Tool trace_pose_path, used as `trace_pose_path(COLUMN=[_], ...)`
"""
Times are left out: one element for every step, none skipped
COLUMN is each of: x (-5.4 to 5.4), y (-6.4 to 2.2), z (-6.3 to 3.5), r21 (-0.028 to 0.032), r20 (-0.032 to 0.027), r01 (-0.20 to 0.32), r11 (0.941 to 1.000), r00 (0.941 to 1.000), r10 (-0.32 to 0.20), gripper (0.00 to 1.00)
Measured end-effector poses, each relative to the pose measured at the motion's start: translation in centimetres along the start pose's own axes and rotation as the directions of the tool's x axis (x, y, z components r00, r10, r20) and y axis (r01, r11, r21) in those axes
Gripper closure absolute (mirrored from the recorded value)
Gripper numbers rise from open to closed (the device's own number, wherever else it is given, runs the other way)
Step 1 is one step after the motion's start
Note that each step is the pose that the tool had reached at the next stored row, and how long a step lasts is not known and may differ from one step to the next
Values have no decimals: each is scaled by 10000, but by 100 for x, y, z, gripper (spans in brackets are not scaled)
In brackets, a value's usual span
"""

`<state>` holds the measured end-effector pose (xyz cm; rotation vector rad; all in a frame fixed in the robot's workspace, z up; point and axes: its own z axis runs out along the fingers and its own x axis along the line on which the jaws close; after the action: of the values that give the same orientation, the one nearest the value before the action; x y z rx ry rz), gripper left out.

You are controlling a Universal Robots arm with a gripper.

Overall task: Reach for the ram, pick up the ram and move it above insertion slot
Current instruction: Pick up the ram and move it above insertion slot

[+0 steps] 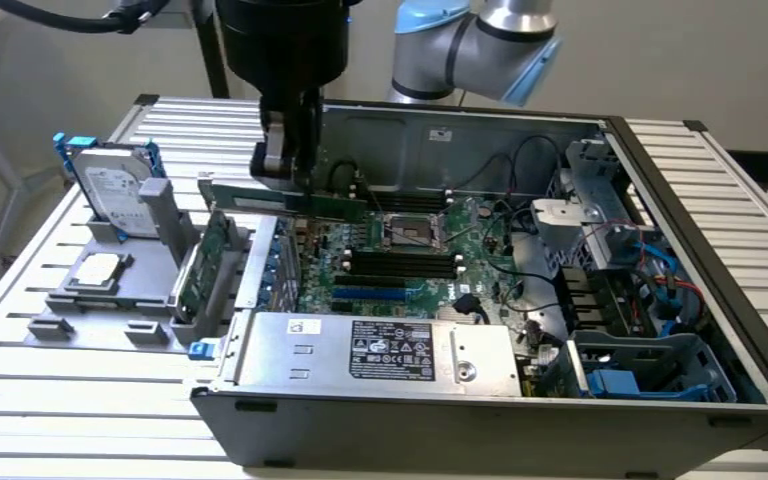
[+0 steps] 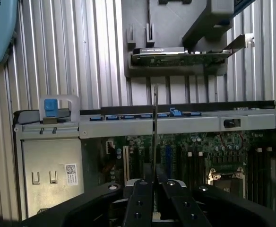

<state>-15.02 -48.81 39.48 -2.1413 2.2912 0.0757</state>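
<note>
Exterior view: even, soft daylight, pale ribbed aluminium bench (image 1: 37,400) bright, inside of grey open computer case (image 1: 491,420) dimmer. Slight blur overall. Wrist view: darker and bluish, black tool (image 2: 153,189) underexposed, near-silhouette above the case.

The ram (image 1: 307,203), a long thin green board stick, is held level and on edge between the gripper (image 1: 287,172) fingers, lifted over the motherboard, with the black slots (image 1: 391,265) lying below it.
</note>
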Motion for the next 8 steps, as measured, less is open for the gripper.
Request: trace_pose_path(x=[-3,-6,-9,-12,-16,-22,-28,-36], y=[-43,-89,-134,-179,-224,-273,-317,-362], z=[-2,-3,-4,-5,-7,-8,-8,-8], r21=[-1,-1,-2,-2,-2,-2,-2,-2], r20=[2,4,5,5,5,4,4,4], r01=[1,1,2,3,4,4,4,4], r11=[10000,10000,10000,10000,10000,10000,10000,10000], r00=[10000,10000,10000,10000,10000,10000,10000,10000], r10=[-1,-1,-2,-3,-4,-4,-4,-4], gripper=[86,86,86,86,86,86,86,86])
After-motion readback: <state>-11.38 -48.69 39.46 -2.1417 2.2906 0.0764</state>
